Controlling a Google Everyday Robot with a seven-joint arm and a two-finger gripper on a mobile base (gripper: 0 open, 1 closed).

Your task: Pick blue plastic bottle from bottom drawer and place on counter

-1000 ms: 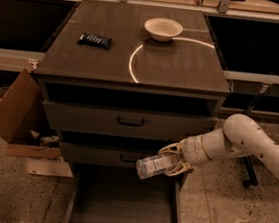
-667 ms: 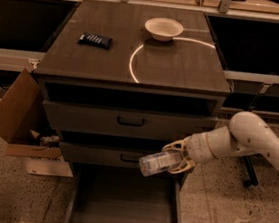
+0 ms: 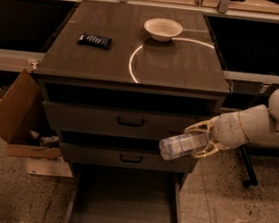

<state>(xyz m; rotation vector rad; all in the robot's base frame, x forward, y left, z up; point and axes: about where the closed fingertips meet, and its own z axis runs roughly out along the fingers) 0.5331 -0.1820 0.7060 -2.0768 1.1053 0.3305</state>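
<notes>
My gripper (image 3: 199,139) comes in from the right on a white arm and is shut on the blue plastic bottle (image 3: 179,146), a small clear bottle held sideways with its end pointing left. It hangs in front of the right ends of the two upper drawers, above and right of the open bottom drawer (image 3: 124,208), whose flat floor is bare. The counter (image 3: 180,63) is the dark wood-grain top above, with a bright light arc across it.
A white bowl (image 3: 162,29) sits at the back of the counter and a dark snack packet (image 3: 95,40) lies at its left. An open cardboard box (image 3: 15,115) stands on the floor left of the cabinet. A dark stand foot is on the floor at the right.
The gripper with the bottle has risen a little and moved to the right, from over the bottom drawer's right side toward the cabinet's right edge.
</notes>
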